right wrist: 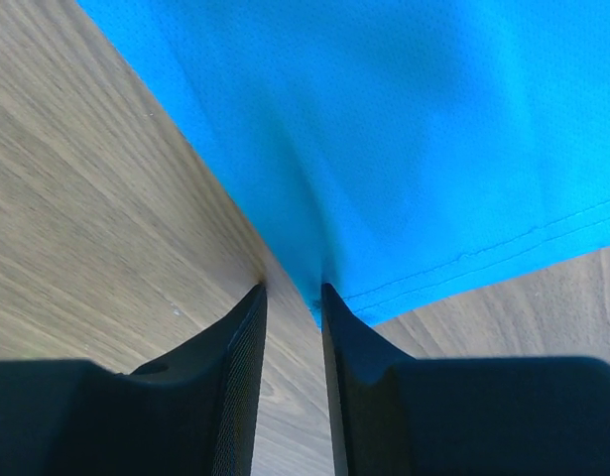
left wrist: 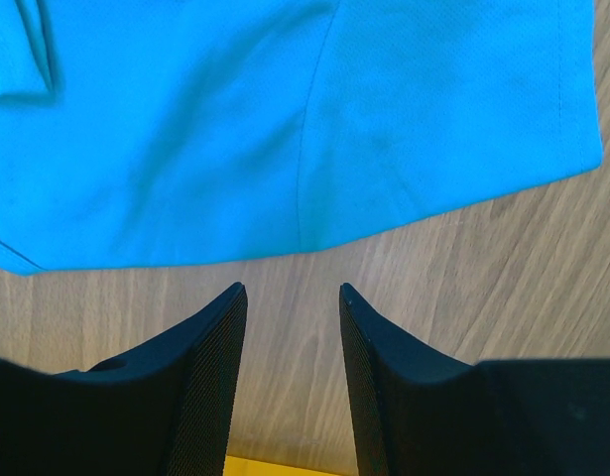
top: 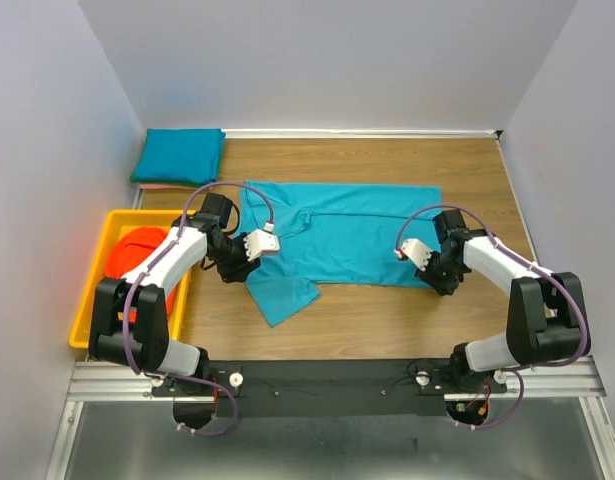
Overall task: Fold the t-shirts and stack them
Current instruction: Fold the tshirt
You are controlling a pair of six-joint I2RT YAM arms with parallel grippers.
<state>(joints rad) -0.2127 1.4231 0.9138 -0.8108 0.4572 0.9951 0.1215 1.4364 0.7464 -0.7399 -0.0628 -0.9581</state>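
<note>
Teal t-shirt (top: 357,235) lies spread flat at ctr of wood surface (top: 387,320), one sleeve sticking out toward near-left.

L fingers (left wrist: 230,309): wide apart, nothing between them. They sit over bare wood, just short of shirt's edge.

R fingers (right wrist: 253,309): narrow gap, at shirt's near-right corner. Hem corner sits between tips, w/ wood visible in the gap. Not clamped.

Second teal t-shirt (top: 179,155), folded, lies in far-left corner, close to the spread one.

Orange-red t-shirt (top: 137,255) lies in yellow tray (top: 87,305) at left edge of surface.
</note>
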